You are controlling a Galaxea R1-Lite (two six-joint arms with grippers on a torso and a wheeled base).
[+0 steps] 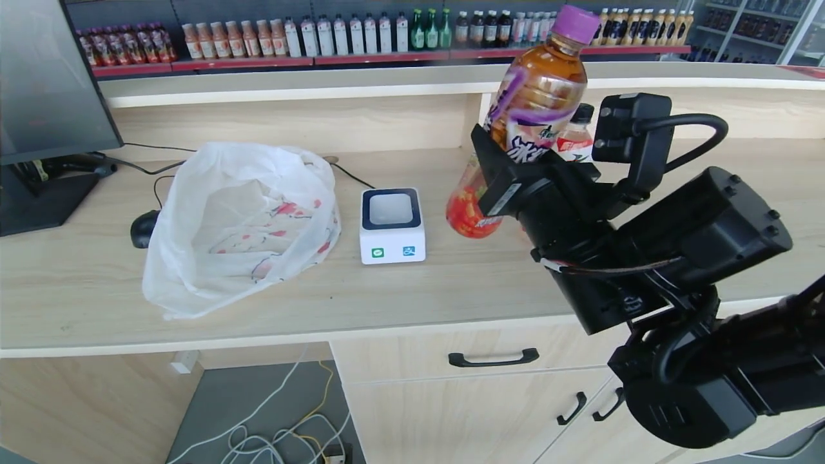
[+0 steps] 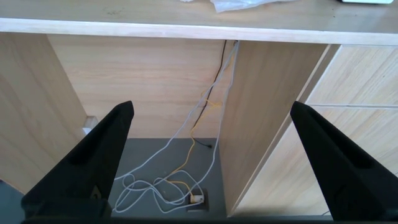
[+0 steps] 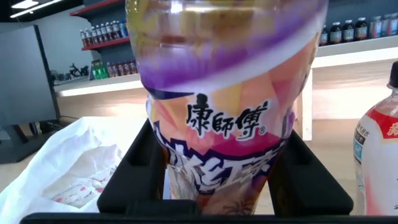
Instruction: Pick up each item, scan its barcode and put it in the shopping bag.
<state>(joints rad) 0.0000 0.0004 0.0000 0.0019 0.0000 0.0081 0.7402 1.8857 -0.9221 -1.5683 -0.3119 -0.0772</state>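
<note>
Your right claw (image 1: 515,164) is clamped around the middle of the tea bottle (image 1: 538,84), its two black fingers pressed against either side of the label. You hold the bottle raised over the desk (image 1: 451,283) and tilted, with the purple cap pointing up and away and the orange base dipping toward the left, just right of the white scanner (image 1: 392,225). The scanner sits on the desk with its window facing up. Left of it, apart by a small gap, lies the white shopping bag (image 1: 238,225), crumpled with its mouth open toward you. A second bottle (image 1: 575,136) with a black cap stands upright on the desk behind your right claw. Your left claw (image 2: 211,109) hangs low in front of the desk's near edge with its fingers spread wide and nothing between them, over loose cables (image 2: 168,186) on the floor. A dark mouse (image 1: 143,229) rests just left of the bag, and a monitor (image 1: 51,77) stands at the far left
</note>
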